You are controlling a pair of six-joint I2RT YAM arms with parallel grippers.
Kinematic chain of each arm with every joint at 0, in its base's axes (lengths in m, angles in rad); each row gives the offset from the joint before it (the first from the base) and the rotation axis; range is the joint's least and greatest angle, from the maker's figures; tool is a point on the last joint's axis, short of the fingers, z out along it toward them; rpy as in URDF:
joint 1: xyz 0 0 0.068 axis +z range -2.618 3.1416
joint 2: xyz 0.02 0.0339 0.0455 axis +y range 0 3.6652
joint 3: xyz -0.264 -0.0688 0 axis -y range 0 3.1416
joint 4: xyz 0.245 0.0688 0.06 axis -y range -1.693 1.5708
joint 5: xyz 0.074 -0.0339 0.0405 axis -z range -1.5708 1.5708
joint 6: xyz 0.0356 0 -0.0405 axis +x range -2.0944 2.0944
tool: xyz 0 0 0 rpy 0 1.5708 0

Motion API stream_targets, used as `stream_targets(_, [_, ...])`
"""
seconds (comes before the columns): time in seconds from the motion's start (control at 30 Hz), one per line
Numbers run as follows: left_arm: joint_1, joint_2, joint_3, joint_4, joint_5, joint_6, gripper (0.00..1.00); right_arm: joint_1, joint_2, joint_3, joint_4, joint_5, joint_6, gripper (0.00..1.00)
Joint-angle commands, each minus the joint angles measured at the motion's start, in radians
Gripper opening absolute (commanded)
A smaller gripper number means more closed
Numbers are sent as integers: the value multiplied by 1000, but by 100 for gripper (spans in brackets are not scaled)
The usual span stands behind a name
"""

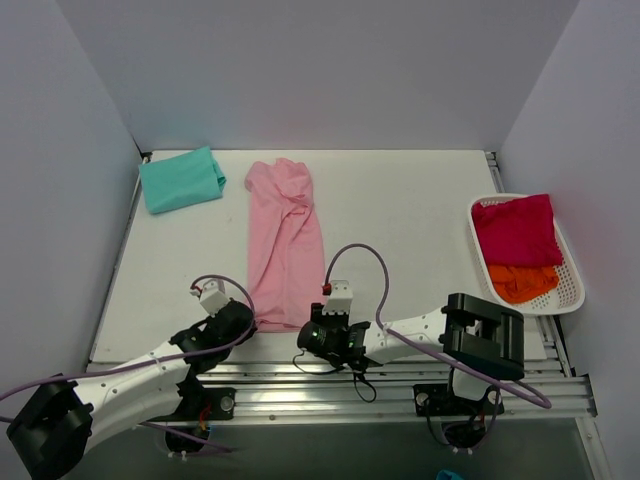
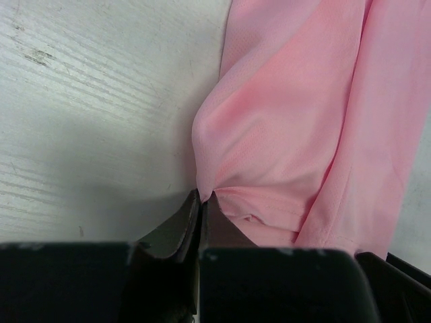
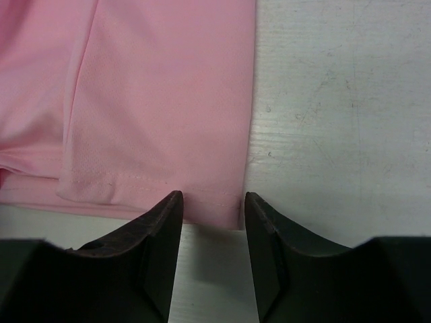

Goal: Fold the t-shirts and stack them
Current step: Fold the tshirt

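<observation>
pink shirt (image 1: pixel 285 250) pinched, teal shirt (image 1: pixel 181 179), basket (image 1: pixel 573 287) apart

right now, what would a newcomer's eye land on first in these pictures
A long pink t-shirt lies folded lengthwise down the middle of the table, the left jaws shut on its near left corner and the right jaws open at its near right corner. A folded teal t-shirt sits at the far left, and a white basket on the right holds a crimson t-shirt and an orange t-shirt.
</observation>
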Motion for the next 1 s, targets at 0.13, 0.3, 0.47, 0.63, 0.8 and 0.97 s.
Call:
stream_targets(0.13, [-4, -2, -23, 5, 2, -10, 2, 7, 44, -14, 18, 28, 36, 12])
stream_targets(0.3, [-4, -9, -12, -6, 4, -1, 2, 11, 20, -43, 1, 38, 45, 0])
stream_targets(0.47, [-8, -67, 6, -71, 57, 19, 2, 39, -81, -92, -101, 75, 110, 0])
stream_targets(0.63, [-24, -161, 16, -176, 134, 16, 2, 102, -188, -123, -293, 132, 208, 0])
stream_targets(0.8, [-37, -262, -12, -204, 183, 7, 2, 151, -265, -121, -401, 158, 292, 0])
stream_targets(0.97, [-38, -270, 72, -265, 179, 51, 2, 157, -273, -46, -491, 192, 289, 0])
